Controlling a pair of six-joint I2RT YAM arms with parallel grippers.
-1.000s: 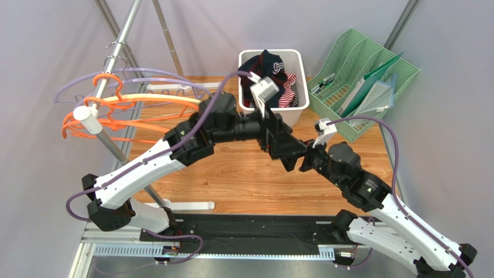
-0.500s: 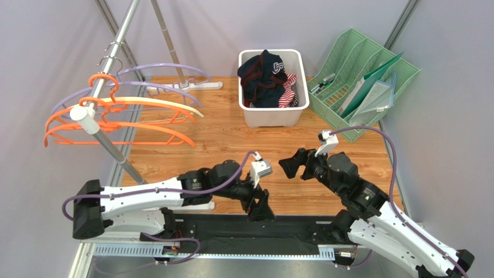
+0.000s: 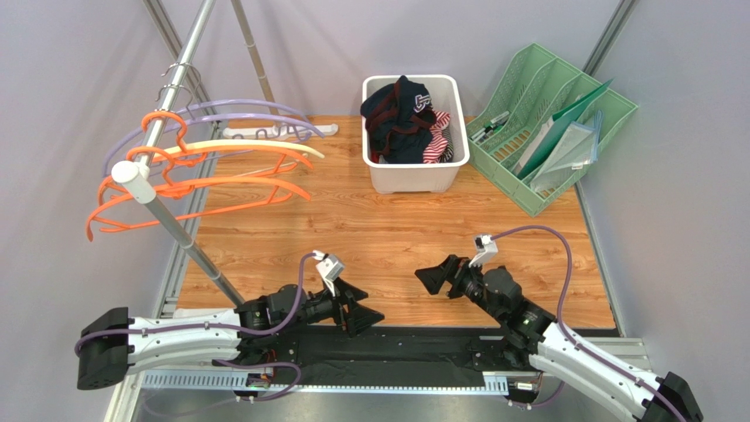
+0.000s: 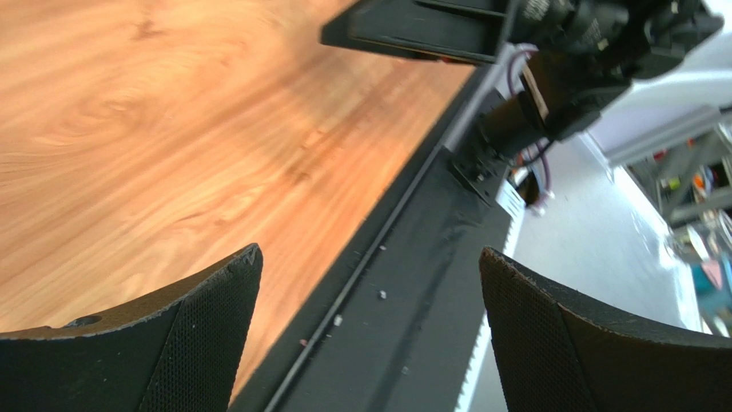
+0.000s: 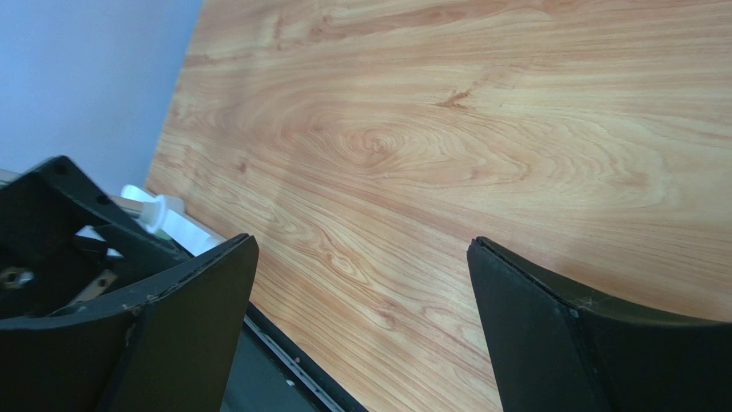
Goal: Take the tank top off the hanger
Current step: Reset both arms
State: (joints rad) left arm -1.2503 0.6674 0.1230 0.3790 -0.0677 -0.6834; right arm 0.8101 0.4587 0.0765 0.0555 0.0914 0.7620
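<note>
At the near edge of the wooden table (image 3: 370, 229), both arms lie folded low beside the black mounting rail (image 3: 396, 347). Left gripper (image 3: 365, 309): released, pointing toward the right arm, its tips over the seam between wood and rail. In the left wrist view the same gripper (image 4: 369, 253) shows its two textured fingers (image 4: 198, 335) set wide apart, with only tabletop and rail between them. Right gripper (image 3: 433, 280): likewise released, pointing left and away from the base, close above bare wood. In the right wrist view this gripper (image 5: 361, 242) shows dark fingers (image 5: 550, 335) spread wide, with nothing but wood grain in the gap. The two grippers face each other, near but apart.

Tank top (image 3: 400, 110): a dark navy garment with red trim, heaped in the white bin (image 3: 414, 180) at the far middle of the table, well apart from both grippers. A red-and-white striped garment (image 3: 437, 145) lies beside it in the same bin.

Far left: a slanted metal rack pole (image 3: 167, 220) carries bare hangers, namely orange hangers (image 3: 194, 189), purple hangers (image 3: 246, 110) and one cream hanger (image 3: 255, 148); none bears clothing. Far right: a green file organizer (image 3: 546, 132) holds folders and pens.
</note>
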